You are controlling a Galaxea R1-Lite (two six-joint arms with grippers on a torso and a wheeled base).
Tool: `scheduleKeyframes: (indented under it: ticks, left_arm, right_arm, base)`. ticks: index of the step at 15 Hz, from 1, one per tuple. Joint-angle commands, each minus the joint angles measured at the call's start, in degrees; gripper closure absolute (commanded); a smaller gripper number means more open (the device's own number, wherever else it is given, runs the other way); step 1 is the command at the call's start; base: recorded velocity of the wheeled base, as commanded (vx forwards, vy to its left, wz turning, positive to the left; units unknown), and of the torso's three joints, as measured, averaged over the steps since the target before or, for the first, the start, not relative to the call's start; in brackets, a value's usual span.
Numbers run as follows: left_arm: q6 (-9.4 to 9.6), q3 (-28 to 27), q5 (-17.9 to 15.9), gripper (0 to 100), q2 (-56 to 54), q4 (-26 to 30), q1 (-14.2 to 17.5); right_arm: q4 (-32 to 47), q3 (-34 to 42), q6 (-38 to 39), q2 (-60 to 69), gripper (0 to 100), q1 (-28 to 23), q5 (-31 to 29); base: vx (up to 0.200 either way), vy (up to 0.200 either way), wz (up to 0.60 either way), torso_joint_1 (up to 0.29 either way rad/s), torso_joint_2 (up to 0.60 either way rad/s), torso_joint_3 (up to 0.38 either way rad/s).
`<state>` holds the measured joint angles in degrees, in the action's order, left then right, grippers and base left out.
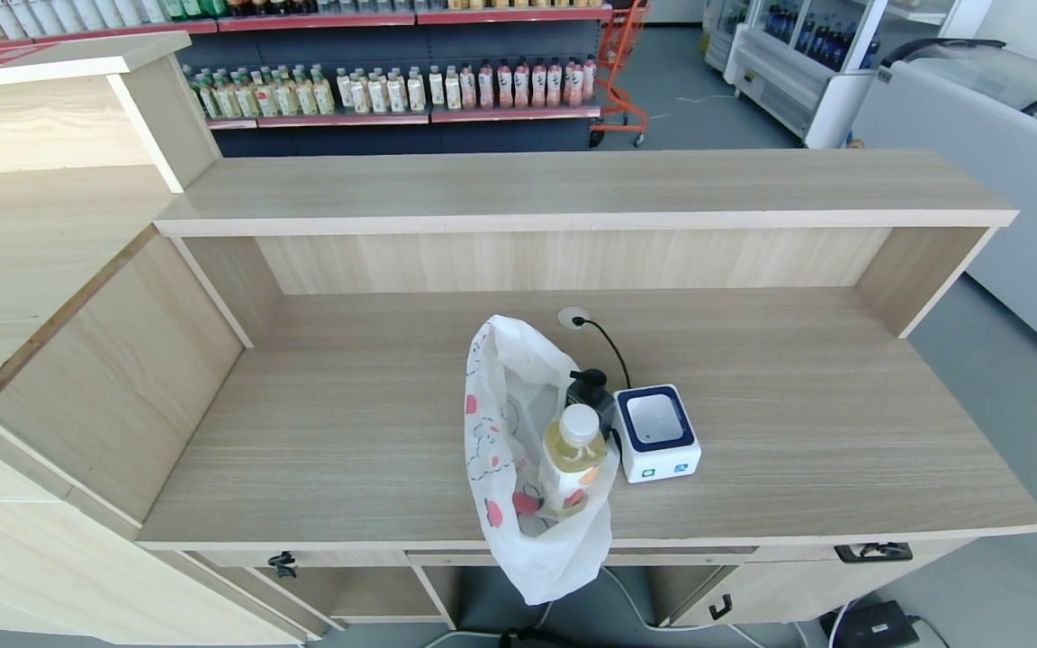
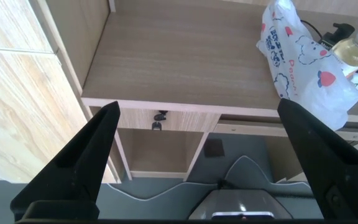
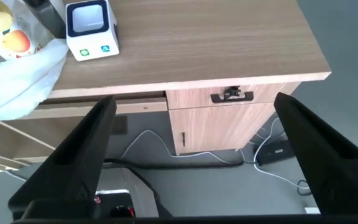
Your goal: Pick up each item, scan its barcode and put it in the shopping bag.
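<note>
A white shopping bag (image 1: 518, 468) with red and blue prints stands at the counter's front edge, its lower part hanging over it. Inside it a clear bottle (image 1: 572, 457) of yellow drink with a white cap stands upright, beside a dark pump-top bottle (image 1: 589, 389). Just right of the bag sits the white barcode scanner (image 1: 656, 432) with a dark-framed window, its black cable (image 1: 610, 346) running to a hole in the counter. My left gripper (image 2: 201, 158) hangs open below the counter's front left, off the bag (image 2: 303, 59). My right gripper (image 3: 194, 158) is open below the counter's front right, off the scanner (image 3: 91, 28).
The wooden counter (image 1: 798, 414) has a raised back ledge (image 1: 572, 184) and side walls. Drawers with black handles (image 3: 232, 94) sit under its front edge. Cables (image 3: 185, 155) lie on the floor below. Shelves of bottles (image 1: 392, 85) stand behind.
</note>
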<state>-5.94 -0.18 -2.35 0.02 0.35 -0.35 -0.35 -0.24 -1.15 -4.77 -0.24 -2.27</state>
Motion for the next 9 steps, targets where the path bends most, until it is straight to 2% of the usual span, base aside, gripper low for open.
scheduleKeyframes:
  ticks: [1, 9]
  left_arm:
    - [-0.04, 0.0, 0.0, 0, 0.0, 0.1, 0.0]
    - [-0.04, 0.0, 0.0, 0, 0.0, 0.0, 0.0]
  right_arm:
    - [0.2, 0.2, -0.3, 4.8, 0, 0.2, 0.2]
    - [0.4, 0.2, 0.8, 4.8, 0, 0.2, 0.0]
  base:
    - [0.000, 0.000, 0.00, 0.000, 0.00, 0.000]
    - [0.000, 0.000, 0.00, 0.000, 0.00, 0.000]
